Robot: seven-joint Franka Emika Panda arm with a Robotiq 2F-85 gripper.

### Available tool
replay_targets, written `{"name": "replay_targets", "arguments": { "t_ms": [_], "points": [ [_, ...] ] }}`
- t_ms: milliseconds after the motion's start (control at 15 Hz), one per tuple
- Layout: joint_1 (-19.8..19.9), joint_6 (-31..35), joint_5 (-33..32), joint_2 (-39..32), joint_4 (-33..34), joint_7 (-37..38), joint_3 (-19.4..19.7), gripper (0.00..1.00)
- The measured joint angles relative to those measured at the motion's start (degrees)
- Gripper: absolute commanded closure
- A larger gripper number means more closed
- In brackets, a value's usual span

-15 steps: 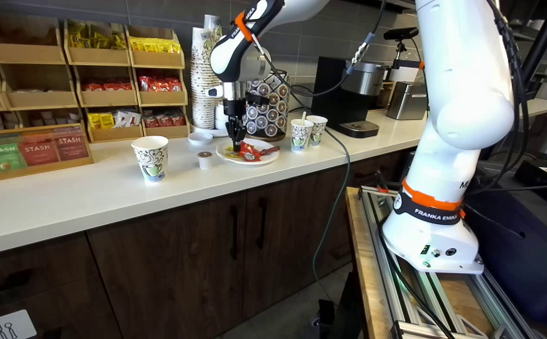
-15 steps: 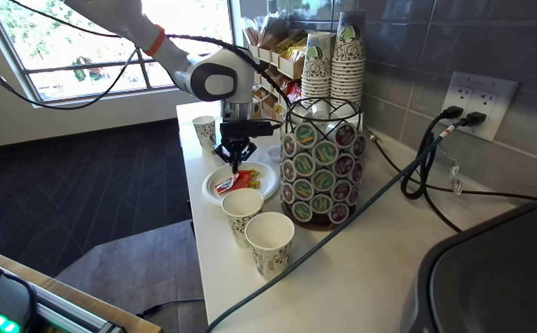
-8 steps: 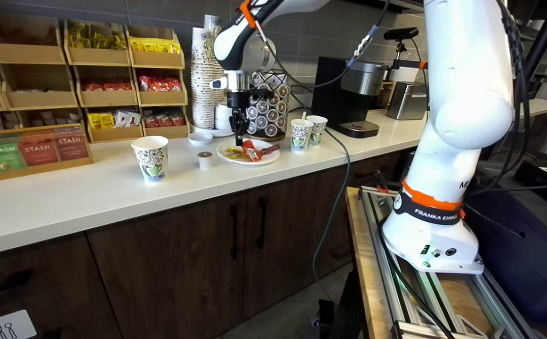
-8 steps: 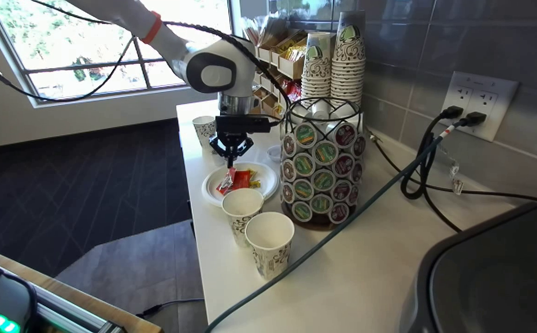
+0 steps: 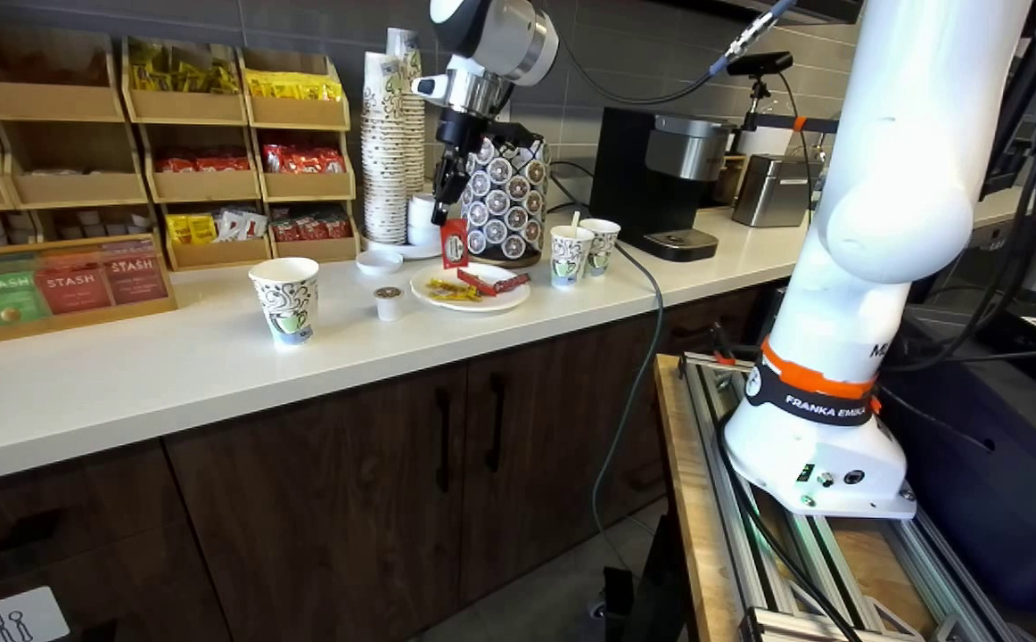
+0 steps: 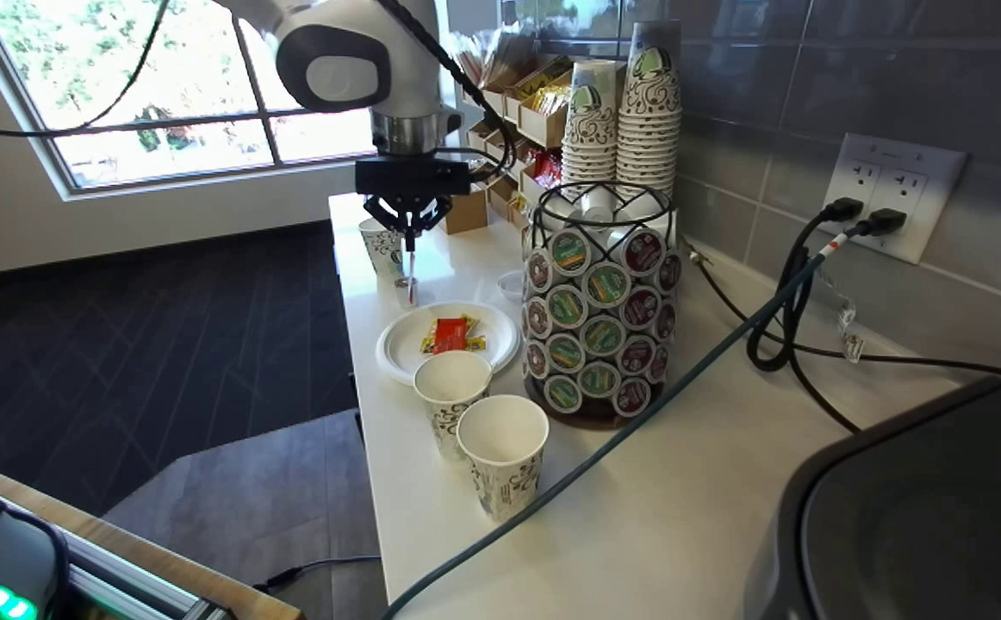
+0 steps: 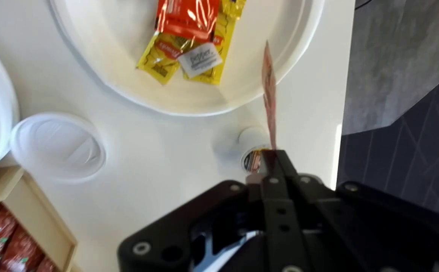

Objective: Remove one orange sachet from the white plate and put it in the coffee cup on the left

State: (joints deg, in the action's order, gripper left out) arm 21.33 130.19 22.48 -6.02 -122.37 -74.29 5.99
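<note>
- Step in hand, as I judge it: transfer. One orange sachet (image 5: 455,242) is off the white plate (image 5: 493,302) and hangs in the air, not yet at the coffee cup (image 5: 286,308), which stands upright on the counter (image 5: 126,374).
- The gripper (image 6: 410,244): fingers pressed together, pinching the sachet near one end; in the wrist view it projects edge-on.
- Pose: the arm (image 5: 900,214) holds the gripper raised above the counter, fingertips slanting down and leftward in an exterior view.
- Next move, my assessment: I should carry the sachet across — lower edge above the cup's rim — centre it, lower, let go.
- Risk: a brush on the rim could fold it.
</note>
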Motion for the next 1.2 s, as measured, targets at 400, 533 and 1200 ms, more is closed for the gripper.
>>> {"name": "replay_targets", "arguments": {
  "t_ms": [400,533,1200],
  "points": [
    [-6.57,18.26,9.34,8.42,-5.87,-4.01,-0.07,1.0],
    [-10.22,24.01,9.5,9.94,-6.37,-4.12,-0.62,1.0],
    [-15.51,32.2,7.21,9.0,-4.29,-2.61,-8.25,1.0]
  ]
}}
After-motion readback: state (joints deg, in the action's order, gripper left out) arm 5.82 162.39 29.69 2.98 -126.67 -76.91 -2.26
